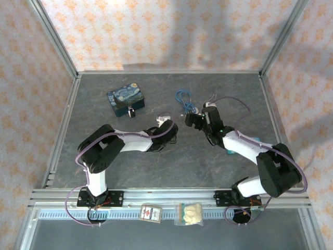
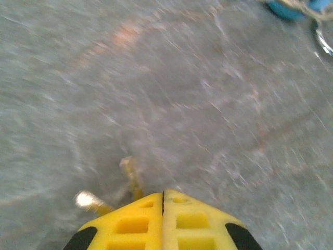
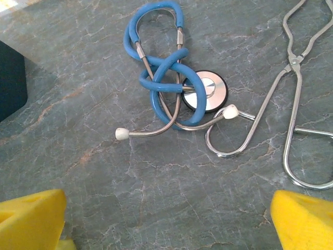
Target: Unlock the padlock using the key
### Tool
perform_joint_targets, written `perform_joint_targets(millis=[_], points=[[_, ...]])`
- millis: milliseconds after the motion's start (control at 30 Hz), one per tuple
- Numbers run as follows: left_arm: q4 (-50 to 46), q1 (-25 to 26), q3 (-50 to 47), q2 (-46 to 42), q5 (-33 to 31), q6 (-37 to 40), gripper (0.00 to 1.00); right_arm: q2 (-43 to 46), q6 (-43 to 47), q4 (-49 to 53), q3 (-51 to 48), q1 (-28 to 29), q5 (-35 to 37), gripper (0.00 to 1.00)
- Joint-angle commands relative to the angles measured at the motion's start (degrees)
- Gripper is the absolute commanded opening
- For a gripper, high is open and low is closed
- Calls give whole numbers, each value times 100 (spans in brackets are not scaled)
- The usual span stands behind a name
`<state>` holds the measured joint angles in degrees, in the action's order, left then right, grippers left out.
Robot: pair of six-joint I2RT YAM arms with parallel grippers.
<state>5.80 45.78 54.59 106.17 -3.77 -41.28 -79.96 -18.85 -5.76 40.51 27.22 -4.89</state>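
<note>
The padlock (image 1: 130, 111), tiny and dark, hangs at the front of the blue painted tin (image 1: 126, 97) at the back left. My left gripper (image 1: 165, 123) is at mid-table, right of the tin. In the left wrist view its yellow fingers (image 2: 140, 221) are pressed together. The key (image 2: 130, 172), a brassy stem with a pale tip, sticks out from under the left finger beside a second pale-tipped piece (image 2: 86, 199); the grip point is hidden. My right gripper (image 1: 195, 121) (image 3: 169, 224) stands wide open over bare table, nothing between its fingers.
A blue stethoscope (image 3: 171, 88) (image 1: 183, 97) lies just beyond my right gripper, with thin metal wire tongs (image 3: 291, 104) to its right. A dark block (image 3: 10, 78) shows at the left edge of the right wrist view. The table in the left wrist view is motion-blurred.
</note>
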Motion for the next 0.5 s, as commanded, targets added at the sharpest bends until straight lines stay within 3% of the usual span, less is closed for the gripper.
perform_joint_targets(millis=[0, 100, 267, 467], points=[[100, -16, -84, -205, 71, -426, 27, 99, 115, 154, -12, 33, 134, 100], [-2, -152, -399, -774, -449, -442, 49, 88, 248, 136, -4, 29, -248, 93], [180, -1042, -1193, -1886, -534, -482, 55, -337, 197, 167, 241, 147, -1080, 81], [532, -1774, -1835, -2746, -609, -451, 65, -970, 1, 306, 671, 917, -1114, 76]])
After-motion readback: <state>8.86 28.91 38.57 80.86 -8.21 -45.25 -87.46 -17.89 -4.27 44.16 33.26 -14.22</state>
